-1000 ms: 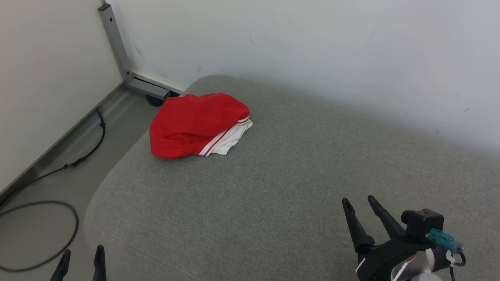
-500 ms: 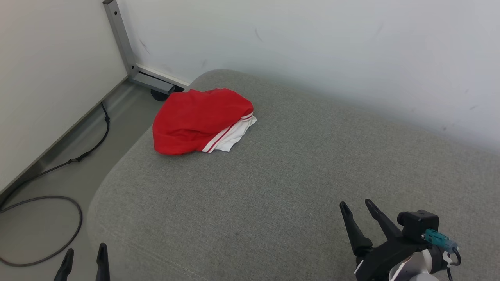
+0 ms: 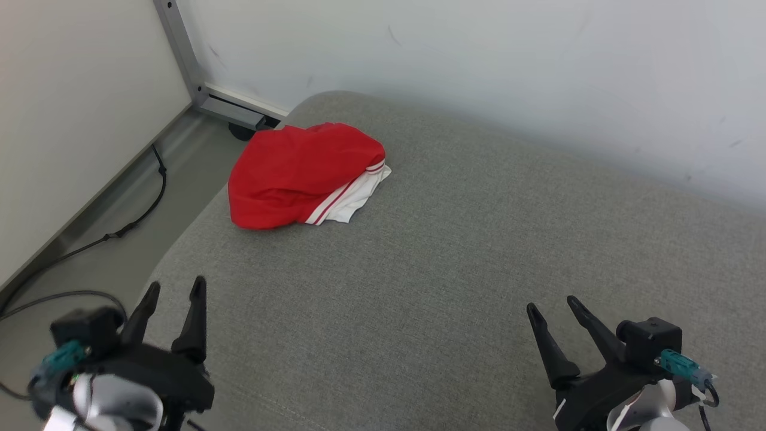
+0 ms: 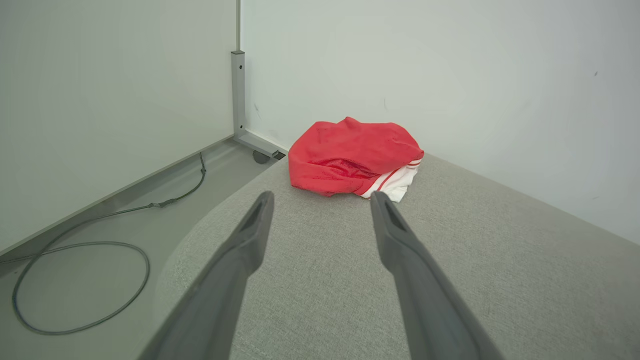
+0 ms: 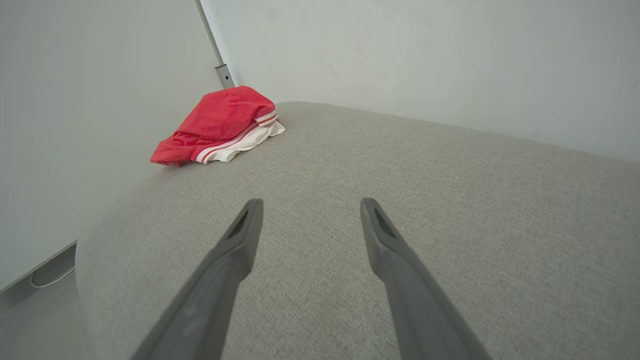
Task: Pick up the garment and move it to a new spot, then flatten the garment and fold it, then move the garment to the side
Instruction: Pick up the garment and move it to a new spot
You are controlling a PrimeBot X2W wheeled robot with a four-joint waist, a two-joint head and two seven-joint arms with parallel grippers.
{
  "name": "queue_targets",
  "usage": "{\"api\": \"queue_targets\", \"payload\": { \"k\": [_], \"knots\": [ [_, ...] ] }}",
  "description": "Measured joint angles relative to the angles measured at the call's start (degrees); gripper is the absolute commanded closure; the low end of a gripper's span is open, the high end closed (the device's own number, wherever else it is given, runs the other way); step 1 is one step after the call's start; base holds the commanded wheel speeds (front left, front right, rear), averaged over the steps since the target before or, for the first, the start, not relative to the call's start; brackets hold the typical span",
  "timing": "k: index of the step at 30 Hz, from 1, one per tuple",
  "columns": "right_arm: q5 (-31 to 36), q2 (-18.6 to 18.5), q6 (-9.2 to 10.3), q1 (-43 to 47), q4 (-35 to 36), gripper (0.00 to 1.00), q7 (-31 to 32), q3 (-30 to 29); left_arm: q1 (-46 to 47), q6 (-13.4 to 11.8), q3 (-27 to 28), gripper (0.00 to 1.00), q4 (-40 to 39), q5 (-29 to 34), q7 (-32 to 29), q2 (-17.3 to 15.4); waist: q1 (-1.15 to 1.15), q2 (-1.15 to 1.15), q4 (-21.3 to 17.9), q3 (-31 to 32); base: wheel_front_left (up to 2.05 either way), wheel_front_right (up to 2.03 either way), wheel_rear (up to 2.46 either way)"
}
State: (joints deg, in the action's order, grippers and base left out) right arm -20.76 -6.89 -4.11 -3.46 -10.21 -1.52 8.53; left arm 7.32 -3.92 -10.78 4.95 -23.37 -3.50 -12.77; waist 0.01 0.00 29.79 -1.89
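A red-and-white garment (image 3: 299, 176) is bunched on the grey cushion (image 3: 419, 269), its form hidden by folds. The left tool (image 3: 176, 283) and right tool (image 3: 551, 304) are held spread, empty.

Garment (image 3: 299, 176): one, red with white part.
End effectors: two, left end effector (image 3: 176, 284) and right end effector (image 3: 550, 304).
Fingers (image 4: 400, 250): two counted per end effector, four in all.
Grey cushion (image 3: 419, 287): one, and it carried the one garment.
Black cable (image 3: 134, 221) on floor (image 3: 119, 263): one seen, one loop in it.
Metal post (image 3: 179, 48): one, with one foot bar at base.
Caster (image 3: 242, 131): one, dark, under bar.
Pale wall panels (image 3: 479, 60): two, and they met at post.
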Motion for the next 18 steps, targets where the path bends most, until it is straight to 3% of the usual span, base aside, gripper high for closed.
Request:
{"api": "queue_targets", "payload": {
  "k": [7, 18],
  "knots": [
    [2.2, -3.3, 0.08, 1.5, 6.9, 0.00, 1.3, 0.2, 14.1, 1.0, -1.7, 0.00, 12.2, -2.3, -7.1, 3.2, 0.00, 0.00, -0.7, -3.2, 0.00, 0.00, 0.00],
    [7.4, -7.9, 0.15, 3.1, 19.5, 0.00, 6.8, 2.2, 24.2, 0.3, 2.2, 0.00, 22.8, -3.9, -11.6, 2.9, 0.01, 0.00, -4.9, -8.8, 0.00, 0.00, 0.00]
  ]
}}
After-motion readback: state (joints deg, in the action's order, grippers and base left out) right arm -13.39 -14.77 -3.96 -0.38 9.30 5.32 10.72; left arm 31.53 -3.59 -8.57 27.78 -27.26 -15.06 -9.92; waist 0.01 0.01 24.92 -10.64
